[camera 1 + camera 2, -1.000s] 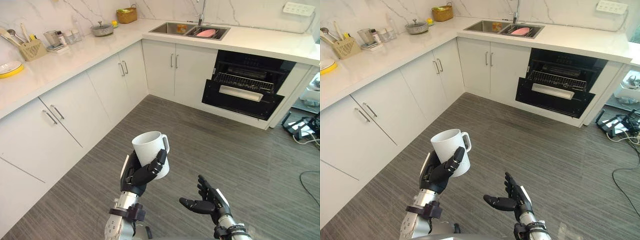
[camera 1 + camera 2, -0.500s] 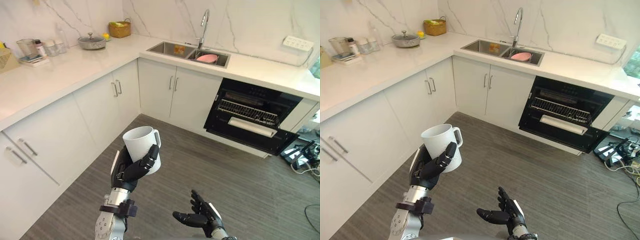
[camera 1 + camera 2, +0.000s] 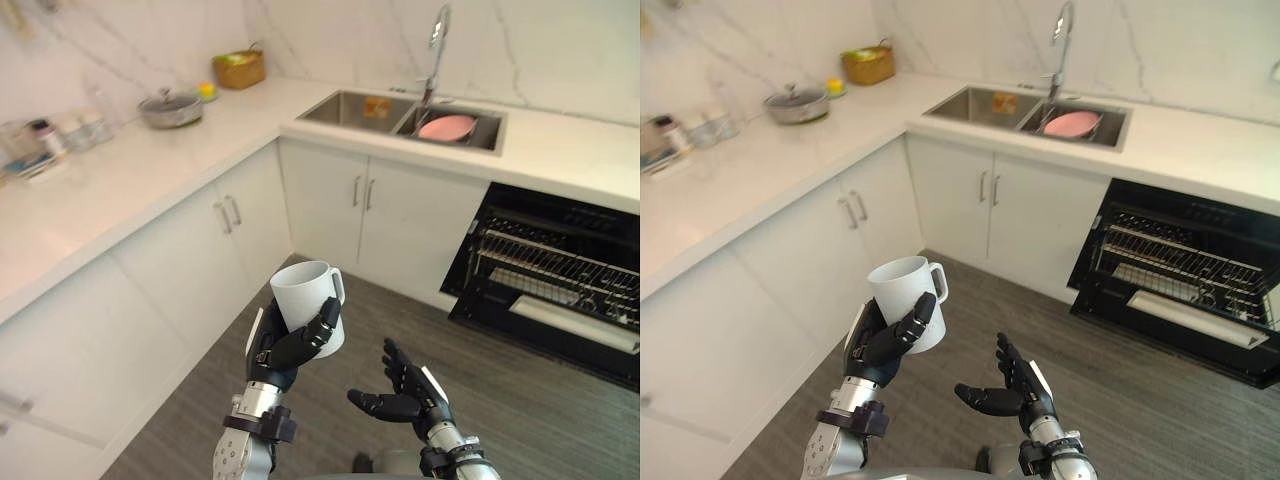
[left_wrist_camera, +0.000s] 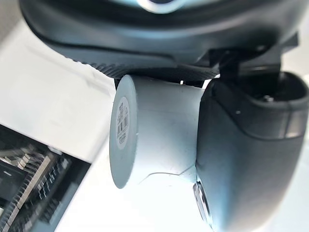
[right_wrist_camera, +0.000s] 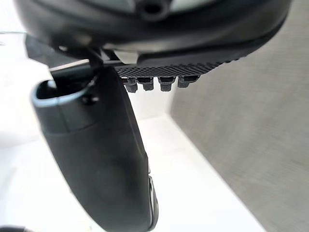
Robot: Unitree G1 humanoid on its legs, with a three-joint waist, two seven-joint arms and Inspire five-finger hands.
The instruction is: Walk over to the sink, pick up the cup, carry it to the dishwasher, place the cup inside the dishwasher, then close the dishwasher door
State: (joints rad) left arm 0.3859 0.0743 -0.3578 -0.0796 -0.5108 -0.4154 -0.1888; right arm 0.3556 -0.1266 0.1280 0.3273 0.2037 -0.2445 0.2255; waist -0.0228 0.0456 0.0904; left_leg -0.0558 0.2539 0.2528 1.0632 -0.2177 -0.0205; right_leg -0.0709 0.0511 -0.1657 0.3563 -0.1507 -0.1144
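A white cup [image 3: 307,307] with a handle is held upright in my left hand [image 3: 283,349], whose fingers and thumb curl round its lower body above the floor. In the left wrist view the cup's base [image 4: 123,131] shows past the thumb. My right hand [image 3: 405,400] hovers just right of it, palm facing left, fingers relaxed and holding nothing. The dishwasher [image 3: 560,290] stands at the right under the counter, its black door [image 3: 570,325] partly lowered and a wire rack [image 3: 555,268] showing inside. The sink [image 3: 400,112] lies in the counter at the back, with a pink plate [image 3: 446,127] in its right basin.
White cabinets [image 3: 190,270] run along the left and back under an L-shaped marble counter [image 3: 130,180]. On the counter stand a lidded pot [image 3: 165,107], a wicker basket [image 3: 238,70] and some jars [image 3: 40,140]. A tall faucet [image 3: 434,40] rises behind the sink. Grey wood floor [image 3: 520,420] lies ahead.
The camera has moved closer to the counter corner and dishwasher, which look larger now. The cup stays in my left hand; the right hand keeps its open pose.
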